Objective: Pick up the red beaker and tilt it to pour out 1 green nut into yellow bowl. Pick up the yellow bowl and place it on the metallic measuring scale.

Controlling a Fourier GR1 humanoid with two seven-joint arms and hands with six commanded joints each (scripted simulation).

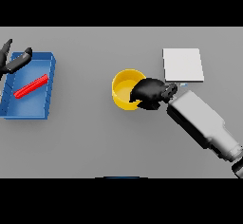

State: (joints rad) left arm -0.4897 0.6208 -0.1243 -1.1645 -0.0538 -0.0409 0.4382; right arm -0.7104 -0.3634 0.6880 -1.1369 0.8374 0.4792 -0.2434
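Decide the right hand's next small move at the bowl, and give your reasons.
Probably lift the yellow bowl and carry it toward the scale: the right hand is curled over the bowl's right rim, and the scale sits just beyond, up and to the right.

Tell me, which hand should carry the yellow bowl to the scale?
Probably the right hand: it's already at the yellow bowl's rim, and the scale sits close beside. The left hand is far away over the blue tray.
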